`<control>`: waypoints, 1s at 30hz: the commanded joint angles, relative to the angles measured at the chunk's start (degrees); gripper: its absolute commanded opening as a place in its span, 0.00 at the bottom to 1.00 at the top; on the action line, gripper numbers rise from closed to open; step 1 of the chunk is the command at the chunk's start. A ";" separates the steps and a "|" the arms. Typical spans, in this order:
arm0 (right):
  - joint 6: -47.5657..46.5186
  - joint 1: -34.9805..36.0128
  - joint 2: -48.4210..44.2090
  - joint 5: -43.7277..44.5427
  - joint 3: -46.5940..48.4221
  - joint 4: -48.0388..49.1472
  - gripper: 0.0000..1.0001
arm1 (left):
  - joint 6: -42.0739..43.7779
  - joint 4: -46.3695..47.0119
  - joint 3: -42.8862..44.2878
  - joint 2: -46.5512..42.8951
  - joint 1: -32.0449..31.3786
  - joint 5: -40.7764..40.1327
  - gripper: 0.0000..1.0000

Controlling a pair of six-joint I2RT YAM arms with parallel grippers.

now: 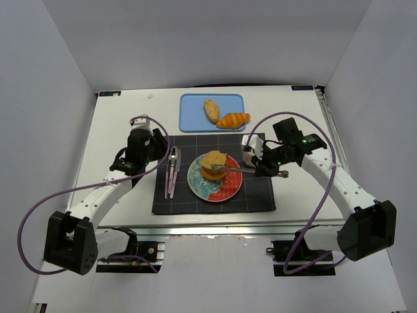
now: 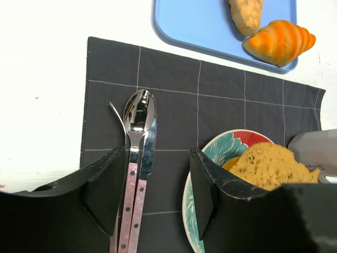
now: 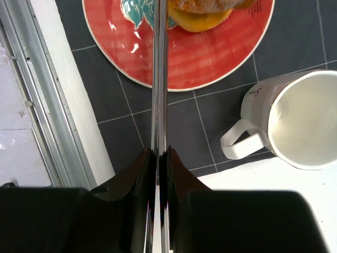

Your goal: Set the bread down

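Top external view: the bread point(image 1: 213, 160) is seen lying flat on a yellow layer at the far part of the plate point(image 1: 225, 193), which sits mid-mat point(image 1: 260, 197). Its outline is roundish, so no long axis can be told. A metal tool point(image 1: 229, 167) is held level by the right gripper point(image 1: 260, 167), pointing left, with its tip at the bread's near edge. A white mug point(image 1: 250, 152) stands just beside that gripper. The left gripper point(image 1: 154, 155) hangs over the cutlery point(image 1: 171, 171) on the mat's left strip. Beyond the mat, a blue tray point(image 1: 192, 119) holds a roll point(image 1: 211, 109) and a croissant point(image 1: 233, 120). Bare table point(image 1: 124, 124) is seen to the left of the mat.

Left wrist view: the fingers point(image 2: 105, 190) are shown spread wide apart, gripping nothing, with a spoon point(image 2: 139, 113) between them. The bread's porous top face is shown here, a detail lost from above.

Right wrist view: the fingers point(image 3: 142, 174) are pressed together on the thin tool, which runs straight up over the plate's red rim to the bread at the frame's top edge. Whether the tip grips the bread cannot be told. The table's metal edge rail point(image 3: 31, 89) lies close on the left.
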 commanded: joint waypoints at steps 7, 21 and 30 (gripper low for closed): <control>-0.99 0.31 -1.15 -1.35 -0.84 0.69 0.41 | -1.11 0.46 -1.34 -3.78 -0.15 -0.04 0.62; 1.55 -0.39 -5.29 -5.57 4.96 2.69 0.29 | -0.85 0.46 -0.99 -3.87 -0.15 0.48 0.62; 23.23 -15.40 -9.16 -1.21 4.19 19.47 0.00 | -1.28 0.72 -1.69 -5.01 -0.15 0.48 0.62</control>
